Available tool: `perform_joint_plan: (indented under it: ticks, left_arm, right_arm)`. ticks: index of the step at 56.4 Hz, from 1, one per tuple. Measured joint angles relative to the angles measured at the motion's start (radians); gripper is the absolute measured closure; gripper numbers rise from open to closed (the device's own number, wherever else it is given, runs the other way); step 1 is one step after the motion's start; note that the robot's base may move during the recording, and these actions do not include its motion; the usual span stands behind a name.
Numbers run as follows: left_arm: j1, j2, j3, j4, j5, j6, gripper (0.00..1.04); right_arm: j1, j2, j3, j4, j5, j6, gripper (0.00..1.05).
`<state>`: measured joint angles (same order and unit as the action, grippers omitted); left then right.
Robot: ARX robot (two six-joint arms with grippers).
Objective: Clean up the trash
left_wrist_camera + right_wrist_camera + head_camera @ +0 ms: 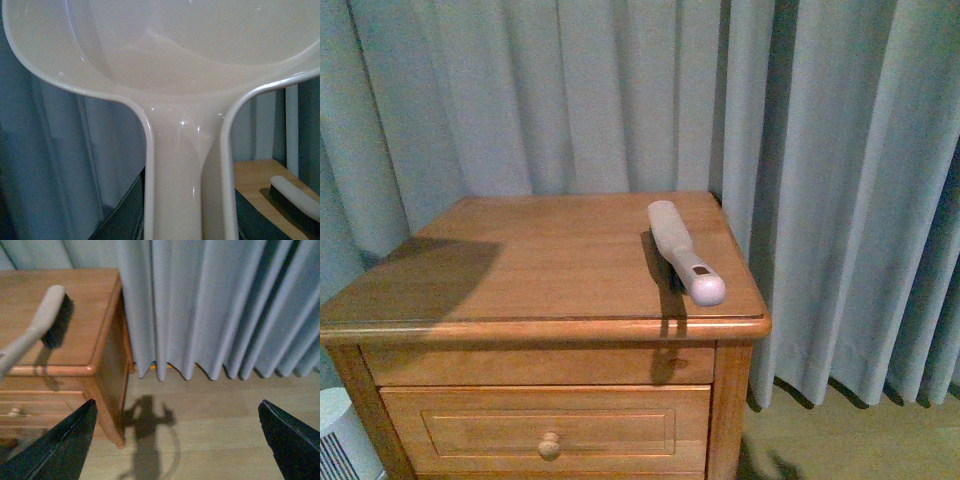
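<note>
No wad of white tissue paper shows in any view. My left gripper (pixel 187 220) is shut on the handle of the beige dustpan (pixel 175 65), whose pan fills most of the left wrist view. My right gripper (pixel 175 435) is open and empty, hanging over the wooden floor beside the nightstand. A pale hand brush (pixel 682 250) with dark bristles lies on the right side of the wooden nightstand top (pixel 520 270). The brush also shows in the right wrist view (pixel 37 325) and in the left wrist view (pixel 295 197). Neither arm shows in the front view.
The nightstand has a drawer with a round knob (pixel 549 445). Grey-blue curtains (pixel 820 150) hang behind and to its right, down to the wooden floor (pixel 200 415). A white slatted appliance (pixel 340 440) stands low at the left.
</note>
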<state>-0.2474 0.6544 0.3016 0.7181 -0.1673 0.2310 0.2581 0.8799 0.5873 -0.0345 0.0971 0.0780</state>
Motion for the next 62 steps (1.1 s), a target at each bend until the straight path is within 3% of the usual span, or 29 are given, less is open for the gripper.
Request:
perform_joint_plan:
  ticks: [7, 31, 42, 62]
  left_arm:
    - [0.000, 0.000, 0.000, 0.000, 0.000, 0.000, 0.80]
    - [0.000, 0.000, 0.000, 0.000, 0.000, 0.000, 0.80]
    - [0.000, 0.000, 0.000, 0.000, 0.000, 0.000, 0.80]
    - [0.000, 0.000, 0.000, 0.000, 0.000, 0.000, 0.80]
  right_arm:
    - [0.054, 0.267, 0.249, -0.087, -0.027, 0.063, 0.07]
    - [0.262, 1.067, 1.089, -0.503, 0.016, 0.298, 0.07]
    - [0.311, 1.236, 1.255, -0.608, 0.042, 0.379, 0.07]
    - [0.375, 1.282, 1.285, -0.631, 0.042, 0.473, 0.07]
